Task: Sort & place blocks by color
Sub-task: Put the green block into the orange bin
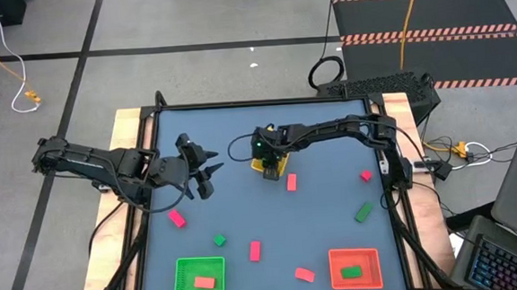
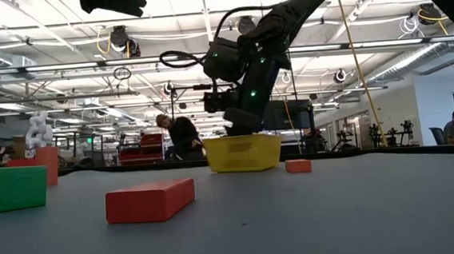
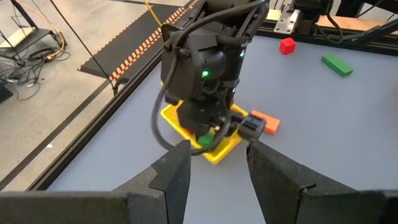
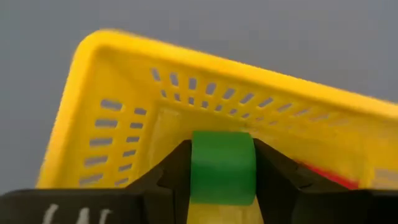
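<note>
Grey table [image 1: 313, 151] under workshop lights; the right gripper [image 4: 222, 163] is down in the yellow basket [image 4: 118, 106], fingers clamped on a green block [image 4: 222, 167] squeezed right between them, a red block [image 4: 326, 177] beside it in the basket; the left gripper [image 1: 208, 166] hovers high above the table, well left of the basket, fingers spread, holding nothing; an orange block [image 3: 266, 122] lies by the basket

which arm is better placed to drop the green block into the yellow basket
Right. The right gripper is shut on the green block directly over the yellow basket. The left gripper is open, empty, off to the side.
</note>
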Motion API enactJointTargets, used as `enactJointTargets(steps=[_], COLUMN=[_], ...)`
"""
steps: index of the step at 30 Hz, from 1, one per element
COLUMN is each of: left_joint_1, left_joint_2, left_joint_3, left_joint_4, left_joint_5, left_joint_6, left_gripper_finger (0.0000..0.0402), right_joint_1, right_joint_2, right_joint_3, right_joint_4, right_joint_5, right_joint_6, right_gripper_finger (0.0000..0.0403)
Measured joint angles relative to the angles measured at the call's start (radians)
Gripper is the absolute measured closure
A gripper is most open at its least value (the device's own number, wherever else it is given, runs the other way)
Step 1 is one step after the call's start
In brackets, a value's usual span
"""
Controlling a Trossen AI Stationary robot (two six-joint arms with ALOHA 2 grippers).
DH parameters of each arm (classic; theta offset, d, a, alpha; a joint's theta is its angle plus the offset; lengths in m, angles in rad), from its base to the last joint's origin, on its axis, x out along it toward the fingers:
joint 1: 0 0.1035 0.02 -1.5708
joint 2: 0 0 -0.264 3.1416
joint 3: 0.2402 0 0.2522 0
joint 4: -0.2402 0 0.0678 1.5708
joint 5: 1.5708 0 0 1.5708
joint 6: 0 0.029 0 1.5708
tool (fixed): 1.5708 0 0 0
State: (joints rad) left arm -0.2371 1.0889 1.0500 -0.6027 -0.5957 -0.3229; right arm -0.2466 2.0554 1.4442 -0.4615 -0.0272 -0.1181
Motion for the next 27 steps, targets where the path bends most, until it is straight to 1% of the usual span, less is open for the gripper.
enactJointTargets(steps=[4, 10, 13, 17, 21, 24, 27], left_joint_1=[0.0, 0.0, 0.0, 0.0, 0.0, 0.0, 0.0], left_joint_2=[0.0, 0.0, 0.0, 0.0, 0.0, 0.0, 0.0], left_joint_3=[0.0, 0.0, 0.0, 0.0, 0.0, 0.0, 0.0], left_joint_4=[0.0, -0.001, -0.005, -0.009, -0.009, -0.008, -0.005], left_joint_5=[0.0, 0.0, 0.0, 0.0, 0.0, 0.0, 0.0], left_joint_6=[0.0, 0.001, 0.001, 0.006, 0.006, 0.007, 0.008], left_gripper_finger=[0.0243, 0.0243, 0.0243, 0.0243, 0.0243, 0.0243, 0.0243], right_joint_1=[0.0, 0.0, 0.005, 0.035, 0.128, 0.236, 0.365], right_joint_2=[-0.051, -0.167, -0.239, -0.34, -0.434, -0.485, -0.52], right_joint_3=[-0.002, -0.002, -0.001, 0.0, 0.0, 0.001, 0.0], right_joint_4=[-0.042, -0.089, -0.167, -0.312, -0.447, -0.535, -0.596], right_joint_5=[0.0, -0.001, -0.007, -0.047, -0.058, -0.057, -0.057], right_joint_6=[-0.02, -0.02, 0.011, 0.048, 0.124, 0.21, 0.345], right_gripper_finger=[0.0281, 0.0281, 0.0281, 0.0281, 0.0281, 0.0281, 0.0281])
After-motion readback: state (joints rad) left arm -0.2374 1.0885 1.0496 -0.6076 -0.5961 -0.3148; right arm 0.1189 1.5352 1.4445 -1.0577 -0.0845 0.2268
